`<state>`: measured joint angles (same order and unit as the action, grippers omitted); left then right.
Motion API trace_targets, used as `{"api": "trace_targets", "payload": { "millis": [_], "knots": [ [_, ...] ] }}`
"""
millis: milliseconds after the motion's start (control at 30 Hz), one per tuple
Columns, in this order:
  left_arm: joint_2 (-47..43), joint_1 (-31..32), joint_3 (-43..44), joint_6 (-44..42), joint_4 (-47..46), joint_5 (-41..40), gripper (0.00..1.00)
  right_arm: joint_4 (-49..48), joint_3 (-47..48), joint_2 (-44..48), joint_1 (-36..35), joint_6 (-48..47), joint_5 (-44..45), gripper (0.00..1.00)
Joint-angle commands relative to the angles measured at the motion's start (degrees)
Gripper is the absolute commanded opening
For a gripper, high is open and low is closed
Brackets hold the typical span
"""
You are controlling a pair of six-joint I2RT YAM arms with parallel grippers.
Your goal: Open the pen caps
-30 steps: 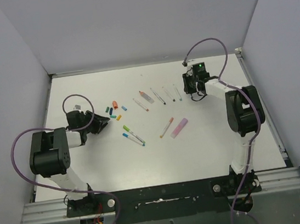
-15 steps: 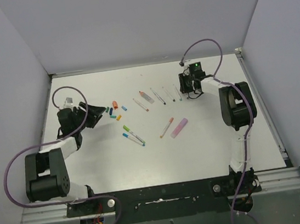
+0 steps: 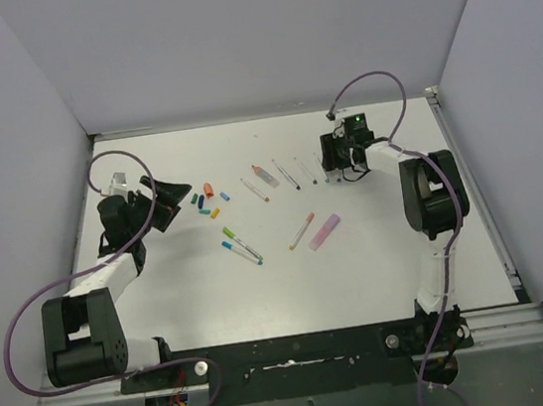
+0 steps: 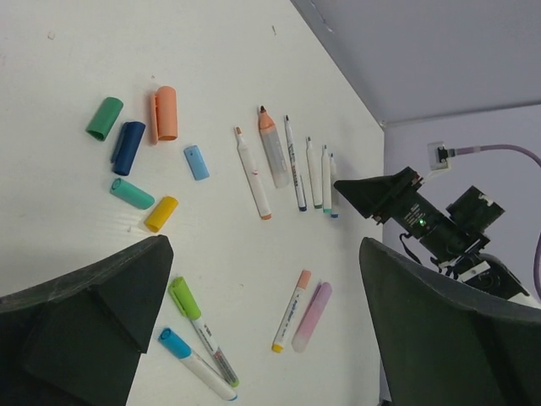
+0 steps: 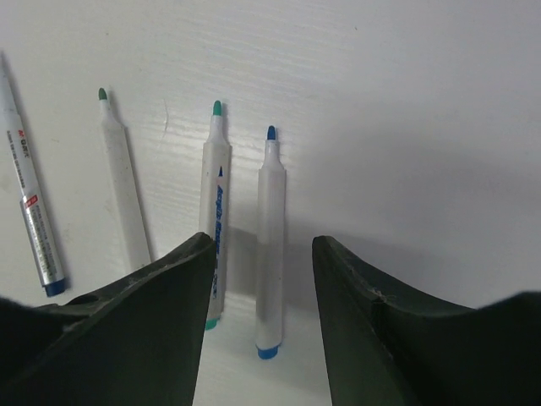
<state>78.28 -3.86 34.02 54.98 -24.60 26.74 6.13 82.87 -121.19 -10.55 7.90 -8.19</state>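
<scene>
Several loose pen caps lie in a cluster: green, dark blue, orange, light blue, teal and yellow. Two white pens still wear a green cap and a blue cap. An orange-capped pen lies beside a pink one. My left gripper hangs wide open above them, holding nothing. My right gripper is open low over the table. An uncapped blue-tipped pen lies between its fingers, a teal-tipped one beside it.
A row of uncapped pens runs across the far middle of the white table. The left gripper sits left of the cap cluster, the right gripper at the row's right end. Grey walls close in three sides.
The left arm has swung towards the back left and its jaws have opened wide. The right gripper has shifted slightly left and its jaws have opened.
</scene>
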Motion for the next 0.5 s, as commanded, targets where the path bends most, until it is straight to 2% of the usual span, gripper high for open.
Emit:
{"api": "trace_targets", "payload": {
  "millis": [0,100,167,300,467],
  "knots": [
    [-2.39,-0.2,1.63,0.22,-1.46,1.04,0.97,-4.58,-2.79,10.04,-1.14,0.25,-2.72,0.54],
    [-2.22,-0.19,1.06,1.03,-3.15,1.71,0.98,-3.49,-4.73,14.55,-4.48,-2.04,-4.15,0.66],
    [-1.9,-0.06,1.05,1.17,-3.51,1.9,0.98,-1.52,-5.2,16.15,-7.98,-3.72,-4.53,0.7],
    [-1.32,0.08,0.98,1.51,-3.89,2.11,0.98,1.84,-5.91,17.58,-16.36,-5.51,-3.59,0.72],
    [-0.56,0.08,0.59,2.0,-3.94,1.76,0.98,0.5,-7.93,17.84,-25.6,-4.57,-2.19,0.69]
  ]
}}
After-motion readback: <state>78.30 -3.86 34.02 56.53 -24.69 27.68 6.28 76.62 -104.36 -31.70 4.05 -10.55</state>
